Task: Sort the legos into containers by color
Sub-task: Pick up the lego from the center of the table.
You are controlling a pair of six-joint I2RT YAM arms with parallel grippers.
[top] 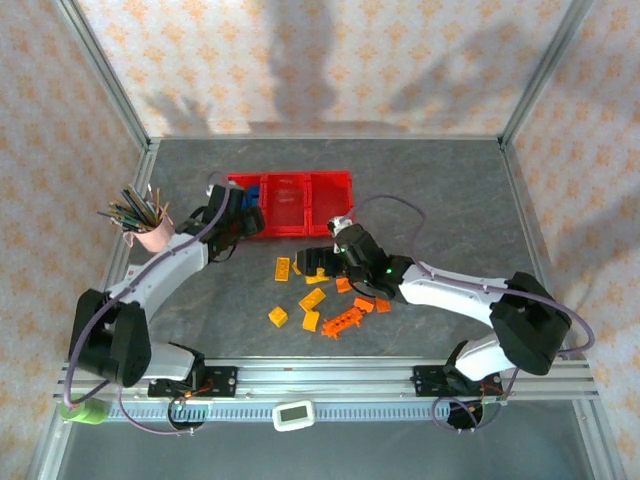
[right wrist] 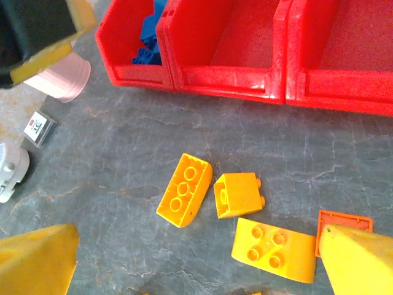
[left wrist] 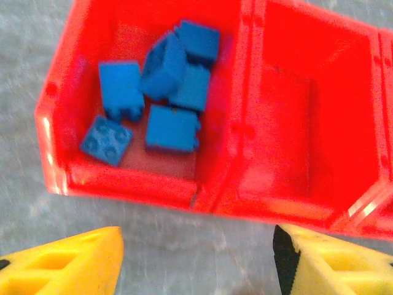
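Observation:
The red containers (top: pixel 310 230) stand at the middle back of the table. Several blue legos (left wrist: pixel 166 92) lie piled in the left bin, and the bin beside it (left wrist: pixel 295 123) holds nothing that I can see. My left gripper (left wrist: pixel 196 258) hovers open just in front of that left bin, nothing between its yellow fingers. My right gripper (right wrist: pixel 198 258) stands open over three yellow legos on the table: a curved one (right wrist: pixel 184 189), a small block (right wrist: pixel 238 194) and a wide curved piece (right wrist: pixel 273 249). An orange piece (right wrist: pixel 344 220) lies by its right finger.
More yellow bricks (top: pixel 277 316) and a long toothed orange piece (top: pixel 343 322) lie on the table in front of the right gripper. A pink pencil cup (top: pixel 152 232) stands left of the bins, near the left arm. A white device (top: pixel 294 413) sits on the front rail.

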